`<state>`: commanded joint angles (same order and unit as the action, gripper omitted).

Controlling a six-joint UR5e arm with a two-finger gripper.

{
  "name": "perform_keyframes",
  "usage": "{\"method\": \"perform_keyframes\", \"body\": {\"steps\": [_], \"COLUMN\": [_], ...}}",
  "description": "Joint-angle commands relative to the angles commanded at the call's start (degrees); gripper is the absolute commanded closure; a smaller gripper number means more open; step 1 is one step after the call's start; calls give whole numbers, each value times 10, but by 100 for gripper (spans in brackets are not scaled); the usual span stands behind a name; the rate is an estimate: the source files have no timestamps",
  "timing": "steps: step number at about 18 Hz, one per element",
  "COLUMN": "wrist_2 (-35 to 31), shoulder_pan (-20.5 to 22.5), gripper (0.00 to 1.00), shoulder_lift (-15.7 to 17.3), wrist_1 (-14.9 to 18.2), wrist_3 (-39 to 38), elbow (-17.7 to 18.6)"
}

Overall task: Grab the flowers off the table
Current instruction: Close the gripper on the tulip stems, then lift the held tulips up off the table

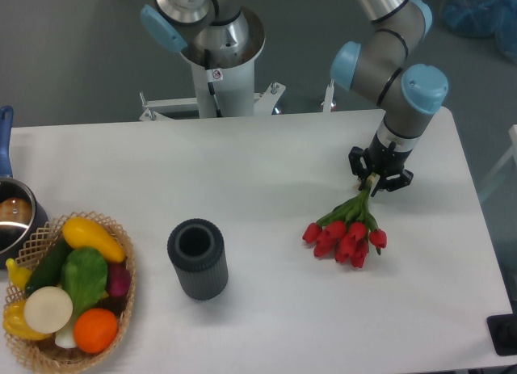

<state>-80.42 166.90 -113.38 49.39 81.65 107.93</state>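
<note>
The flowers (346,237) are a small bunch of red tulips with green stems, lying on the white table (266,164) at the right. The blooms point toward the front and the stems run up and to the right. My gripper (378,180) is right over the upper end of the stems, its black fingers on either side of them. The stem ends are visible between the fingers. From this view I cannot tell whether the jaws are pressed onto the stems or still apart.
A dark grey ribbed cylinder cup (197,258) stands upright at the front middle. A wicker basket of colourful vegetables (69,293) sits at the front left. A metal pot (12,216) with a blue handle is at the left edge.
</note>
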Motion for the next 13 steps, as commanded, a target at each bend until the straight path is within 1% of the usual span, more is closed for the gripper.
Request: {"method": "perform_keyframes", "body": {"steps": [7,11,13], "wrist_2": [1,9,24], "shoulder_pan": [1,2,2], "gripper": [89,89,89], "shoulder_lift": [0,8,16], "wrist_1": [0,7,6], "wrist_3": [1,0,-3], "elbow": [-12,-46,-57]}}
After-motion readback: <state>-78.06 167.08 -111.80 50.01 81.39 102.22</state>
